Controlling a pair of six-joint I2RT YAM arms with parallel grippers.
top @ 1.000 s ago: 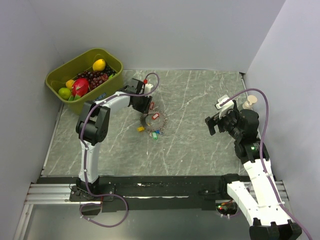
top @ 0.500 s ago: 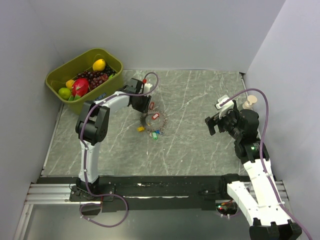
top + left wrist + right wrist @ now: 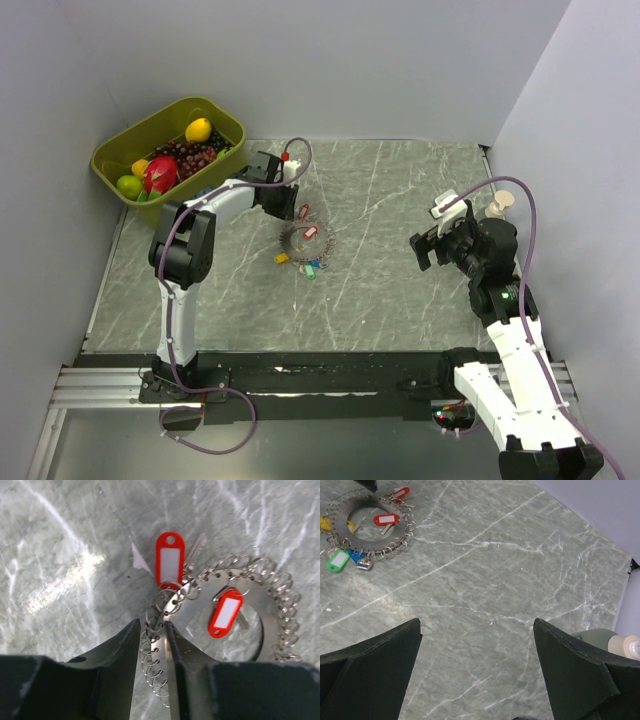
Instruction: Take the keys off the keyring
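1. Two dark fingers [image 3: 117, 650] of the left gripper [image 3: 151, 629] stand close together, one on each side of the rim of the keyring [image 3: 197, 592]. Its small wire loops sit in the narrow gap. Whether the jaws press on the rim I cannot tell.
2. Just beyond the jaws a red key [image 3: 170, 562] lies flat outside the ring, hooked to it by a loop. A second red key [image 3: 226, 612] lies partly over the ring's hole.
3. The keyring lies flat on the table [image 3: 60, 540], left of its middle. A green key [image 3: 338, 560], a blue key [image 3: 355, 555] and a yellow key [image 3: 324, 524] sit along its near side.
4. The right gripper [image 3: 477, 680] has its jaws spread wide and holds nothing. It hangs over bare table on the right, well apart from the keyring.
5. A bin [image 3: 232, 125] of fruit [image 3: 160, 172] stands at the far left corner, beyond the left arm.
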